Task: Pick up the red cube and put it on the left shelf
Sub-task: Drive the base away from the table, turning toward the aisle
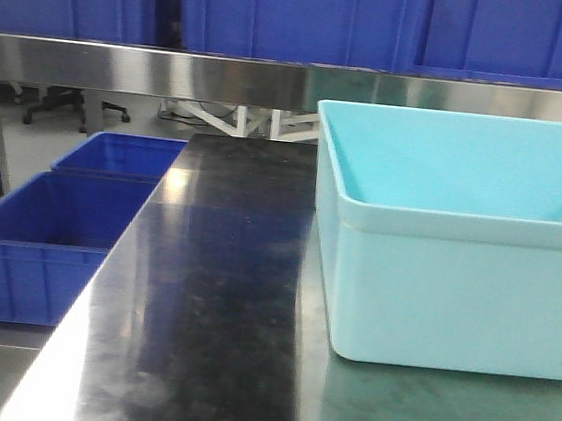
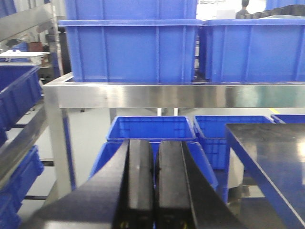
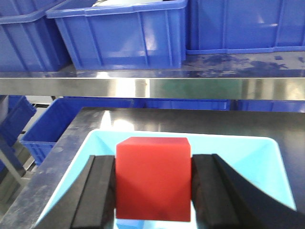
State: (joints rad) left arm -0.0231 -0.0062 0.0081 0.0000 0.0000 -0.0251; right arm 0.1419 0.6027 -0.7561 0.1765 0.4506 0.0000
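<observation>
The workspace was a dark steel tabletop [image 1: 222, 295] bordered at its far edge by the flat front rail of a stainless rack, the left shelf [image 2: 143, 95]. Dark-blue crates [image 2: 133, 47] filled the tier above that rail, and more crates [image 1: 46, 246] sat lower on the left. A pale cyan tub [image 1: 454, 289] stood on the right part of the tabletop.

The right tool [image 3: 155, 191] was clenched on the red cube [image 3: 153, 183], with one black pad [image 3: 97, 193] flush against each side face. In the right wrist view the cube sat squarely over the open tub. It hung above the tub rather than resting on its floor. The left tool [image 2: 153, 181] was nearly closed on nothing, its pads slightly apart, and pointed at the rack. Neither tool appeared in the front-facing view.

Assessment: the pick was complete and transfer to the shelf was the step in hand. The next move would call for:
1. Keeping the cube clear of the tub wall.
2. Carrying it left towards the rack.
3. Selecting a free spot, since crates crowded the upper tier.
</observation>
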